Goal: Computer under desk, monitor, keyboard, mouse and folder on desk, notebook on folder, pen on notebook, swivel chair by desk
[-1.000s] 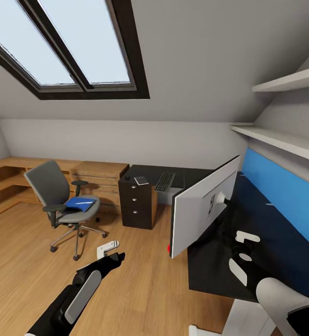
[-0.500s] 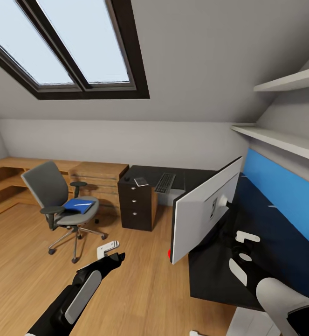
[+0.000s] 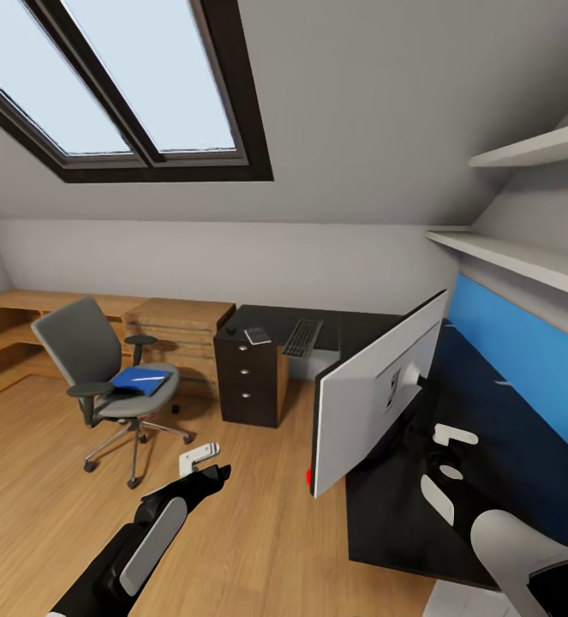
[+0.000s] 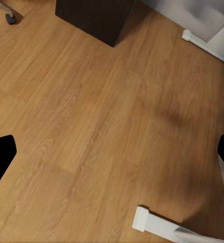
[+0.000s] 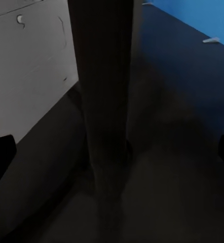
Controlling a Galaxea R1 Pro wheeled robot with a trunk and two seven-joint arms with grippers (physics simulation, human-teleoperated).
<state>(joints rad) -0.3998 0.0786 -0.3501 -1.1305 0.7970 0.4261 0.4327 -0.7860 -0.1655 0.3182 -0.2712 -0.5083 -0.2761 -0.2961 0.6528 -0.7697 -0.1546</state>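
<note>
Left gripper fingers spread; right gripper fingers apart, arm extended.

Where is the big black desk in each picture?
Head view: the desk runs along the right side, with the monitor standing on it.
Left wrist view: what looks like its black drawer unit stands on the wood floor.
Right wrist view: its glossy top spreads out in front.
Shared landmark: the blue back panel, seen in the head and right wrist views.
</note>
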